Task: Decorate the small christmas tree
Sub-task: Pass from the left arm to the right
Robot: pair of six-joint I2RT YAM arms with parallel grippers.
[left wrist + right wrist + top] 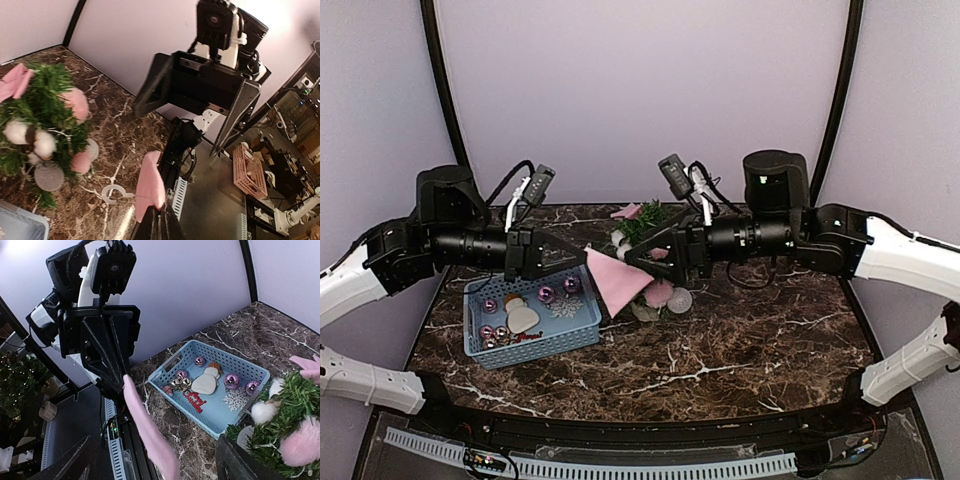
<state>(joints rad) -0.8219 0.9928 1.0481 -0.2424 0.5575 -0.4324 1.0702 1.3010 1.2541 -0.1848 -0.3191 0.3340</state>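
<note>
Lilac walls close in behind a dark marbled table (pixel 720 350). At 12 o'clock on it, near the far edge, stands the small christmas tree (pixel 645 220), already hung with pink pompoms (pixel 75 100) and white cotton balls (pixel 17 131).

Just in front of the tree the two arms meet tip to tip. The left pincer (pixel 578 254) is clenched on one end of a pink fabric piece (pixel 618 282), which hangs away toward 4 o'clock. The right pincer (pixel 642 258) is released, with its jaws spread wide on either side of the fabric's free end. Whether they touch it I cannot tell.

At 8 o'clock sits a blue plastic basket (pixel 550 347). It holds pink baubles (pixel 546 294), a snowman figure (pixel 522 316), a white snowflake (pixel 563 306) and a red lettered sign (pixel 194 401).
</note>
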